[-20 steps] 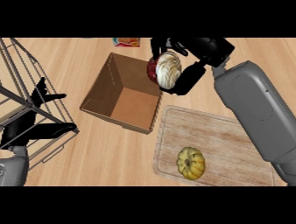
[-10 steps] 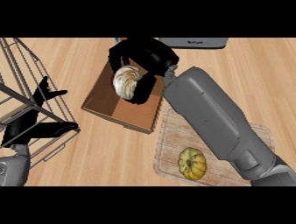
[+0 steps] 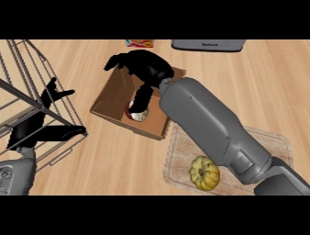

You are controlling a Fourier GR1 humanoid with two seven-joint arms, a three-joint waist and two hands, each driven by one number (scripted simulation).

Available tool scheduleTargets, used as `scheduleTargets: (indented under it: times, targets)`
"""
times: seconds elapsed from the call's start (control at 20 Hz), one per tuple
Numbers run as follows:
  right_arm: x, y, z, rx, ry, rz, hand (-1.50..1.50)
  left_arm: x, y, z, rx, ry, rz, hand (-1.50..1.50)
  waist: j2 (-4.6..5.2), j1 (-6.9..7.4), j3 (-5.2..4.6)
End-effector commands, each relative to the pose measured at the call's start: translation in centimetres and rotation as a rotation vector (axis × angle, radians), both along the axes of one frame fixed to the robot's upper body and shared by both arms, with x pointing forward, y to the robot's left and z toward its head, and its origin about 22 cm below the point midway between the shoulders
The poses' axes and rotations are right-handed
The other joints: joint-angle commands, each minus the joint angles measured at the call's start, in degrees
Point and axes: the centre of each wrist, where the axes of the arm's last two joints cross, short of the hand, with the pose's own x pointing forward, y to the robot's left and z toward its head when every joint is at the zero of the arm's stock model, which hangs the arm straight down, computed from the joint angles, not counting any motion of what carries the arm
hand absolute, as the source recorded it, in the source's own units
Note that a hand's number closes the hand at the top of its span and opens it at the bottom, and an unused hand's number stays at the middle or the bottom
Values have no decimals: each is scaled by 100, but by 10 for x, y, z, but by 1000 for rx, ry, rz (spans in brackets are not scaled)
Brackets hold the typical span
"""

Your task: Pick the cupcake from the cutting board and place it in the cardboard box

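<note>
Cupcake (image 3: pixel 138 113) sits inside cardboard box (image 3: pixel 116 98), right hand (image 3: pixel 144 69) seemingly open.

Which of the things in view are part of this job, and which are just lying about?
Job: cupcake, cardboard box, cutting board, right hand.
Lying about: yellow squash, wire rack, grey appliance, small packet, resting left hand.

There is just one view, from the robot's head. It looks steeply down at the wooden counter (image 3: pixel 83 170) from close above. The arms come in from the near edge at the bottom. The cardboard box (image 3: pixel 113 98) sits in the middle, the cutting board (image 3: pixel 266 137) near right, a wire rack (image 3: pixel 8 82) left. No other view shares anything.
</note>
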Motion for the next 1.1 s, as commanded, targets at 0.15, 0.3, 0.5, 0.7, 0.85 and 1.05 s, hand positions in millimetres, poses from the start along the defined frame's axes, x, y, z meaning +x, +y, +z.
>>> scheduleTargets:
  times: [0.15, 0.3, 0.5, 0.7, 0.85, 1.05]
  targets:
    - [6, -5, -5, 241, 43, -71, -150, -13, -9, -17, -47, 27, 18, 0, -23, 89, 32]
    - [10, -21, -15, 414, 100, -158, -150, -11, -5, -18, -65, 20, 8, 0, -14, 59, 33]
    - [24, -28, 7, 601, 160, -208, -150, -16, -20, -23, -66, 17, 23, 0, -25, 24, 36]
    - [39, -59, 7, 759, 196, -269, -150, -21, 1, -17, -50, 36, 21, 0, -29, -1, 37]
    - [53, -108, 3, 777, 190, -347, -150, -32, -18, -30, -77, 33, 13, 0, -22, 6, 36]
    - [68, -176, 22, 823, 145, -459, -150, -18, -13, -12, -66, 40, 5, 0, 6, 35, 41]
